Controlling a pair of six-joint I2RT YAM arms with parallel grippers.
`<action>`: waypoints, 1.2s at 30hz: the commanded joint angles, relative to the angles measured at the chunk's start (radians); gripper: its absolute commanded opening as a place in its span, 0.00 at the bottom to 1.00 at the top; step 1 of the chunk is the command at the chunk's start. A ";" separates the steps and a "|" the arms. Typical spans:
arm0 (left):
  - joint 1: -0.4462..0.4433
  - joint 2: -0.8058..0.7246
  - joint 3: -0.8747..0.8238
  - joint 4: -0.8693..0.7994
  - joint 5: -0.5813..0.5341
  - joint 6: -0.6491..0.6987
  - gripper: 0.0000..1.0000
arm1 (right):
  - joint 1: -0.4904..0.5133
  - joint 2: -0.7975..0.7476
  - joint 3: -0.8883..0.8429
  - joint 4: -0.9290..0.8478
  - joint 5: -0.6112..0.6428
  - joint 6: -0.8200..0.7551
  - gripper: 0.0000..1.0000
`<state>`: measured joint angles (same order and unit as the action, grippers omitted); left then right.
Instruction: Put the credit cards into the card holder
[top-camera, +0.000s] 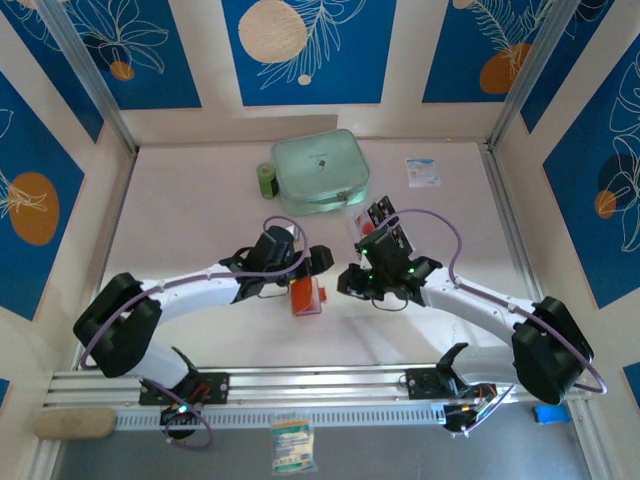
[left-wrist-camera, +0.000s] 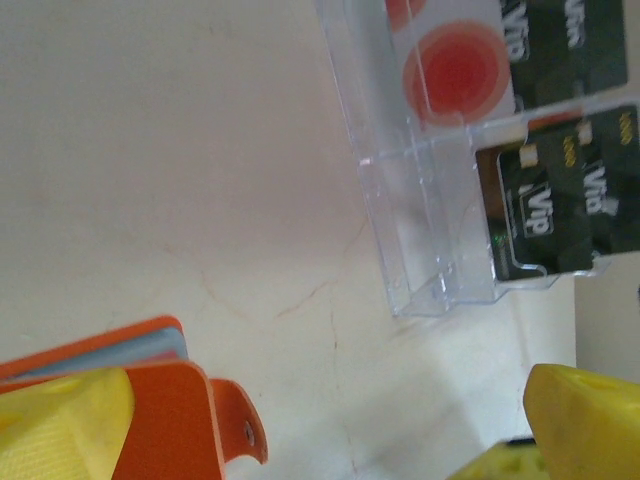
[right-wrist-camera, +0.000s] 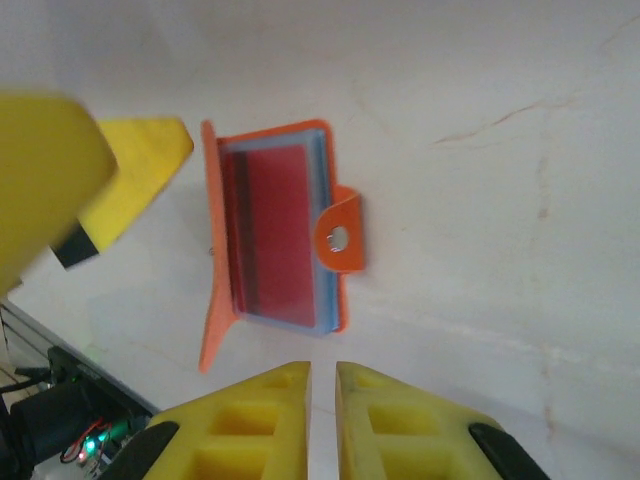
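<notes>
From above, the orange card holder (top-camera: 306, 297) lies open on the table (top-camera: 200, 200), between both grippers. On the left wrist camera, the left gripper (left-wrist-camera: 320, 435) is spread wide, one finger over the card holder. The credit cards (left-wrist-camera: 560, 200) stand in a clear rack (left-wrist-camera: 420, 230). On the right wrist camera, the right gripper (right-wrist-camera: 322, 410) is almost closed, holding nothing, near the card holder.

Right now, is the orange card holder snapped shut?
No, the card holder lies open, its snap tab unfastened.
</notes>
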<state>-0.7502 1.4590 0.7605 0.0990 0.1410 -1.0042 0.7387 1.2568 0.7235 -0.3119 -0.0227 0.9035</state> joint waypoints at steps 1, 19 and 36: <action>0.057 -0.060 0.030 -0.067 0.021 0.044 1.00 | 0.049 0.042 0.080 -0.007 0.026 0.012 0.14; 0.215 -0.146 0.063 -0.504 -0.064 0.248 1.00 | 0.180 0.338 0.240 -0.018 0.060 -0.041 0.02; 0.125 -0.058 0.064 -0.593 -0.085 0.382 1.00 | 0.156 0.404 0.127 0.065 0.056 -0.015 0.00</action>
<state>-0.6014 1.3785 0.8120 -0.4549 0.0830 -0.6651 0.8963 1.6482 0.8673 -0.2573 0.0303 0.8734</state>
